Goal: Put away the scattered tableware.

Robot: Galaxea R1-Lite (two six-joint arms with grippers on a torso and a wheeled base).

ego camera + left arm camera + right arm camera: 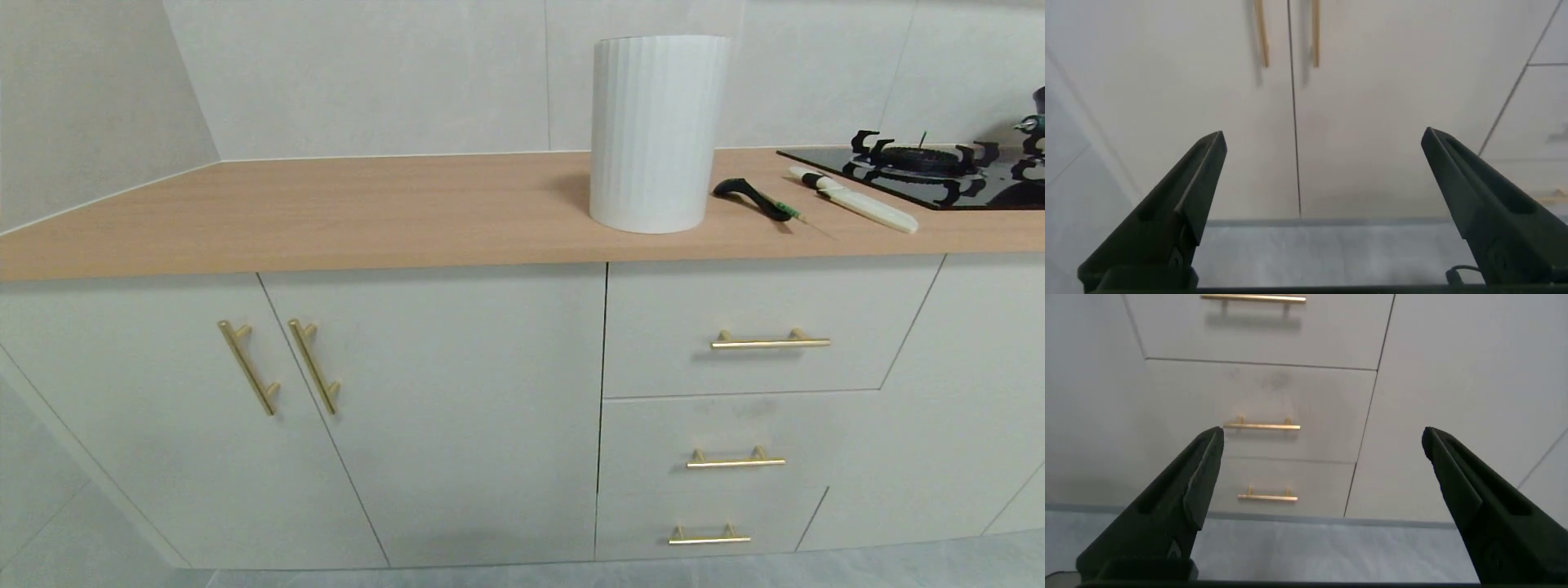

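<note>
The table [326, 212] is up above both hands. The doors [1372, 122] face the left hand [1323, 137]. The drawers [1266, 400] face the right hand [1323, 434]. Up on the table, far from the hands, are a white tub [657, 135], a knife [857, 200] and a peeler [755, 198]. Both hands are spread wide and hold nothing.

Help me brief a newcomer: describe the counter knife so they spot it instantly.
On the wooden counter, look right of the tall white ribbed container, towards the hob. The knife lies nearest the hob; unlike the black tool beside it, it is cream-white.
</note>
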